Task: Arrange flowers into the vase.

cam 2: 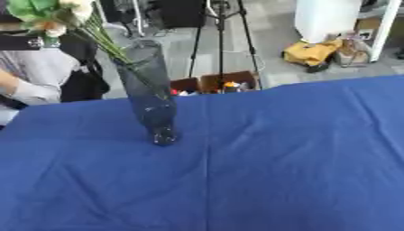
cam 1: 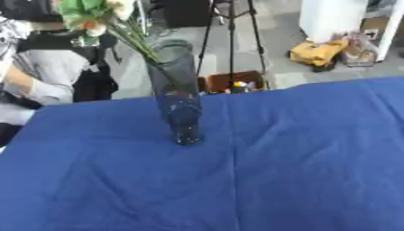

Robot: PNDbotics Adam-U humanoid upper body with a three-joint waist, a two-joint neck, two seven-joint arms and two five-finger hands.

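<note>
A tall dark glass vase (cam 1: 177,90) stands upright on the blue tablecloth (cam 1: 300,158), left of the middle. Flowers (cam 1: 93,13) with pale blooms and green leaves sit in it, their green stems (cam 1: 135,40) leaning up and to the left out of the vase mouth. Only part of my left hand shows, at the left edge of the left eye view.
A person sits beyond the table's far left edge (cam 1: 39,76). On the floor past the far edge stand a tripod (cam 1: 231,31), a brown box (cam 1: 233,82) and a yellow bag (cam 1: 317,52). A white cabinet (cam 1: 331,18) is at the back right.
</note>
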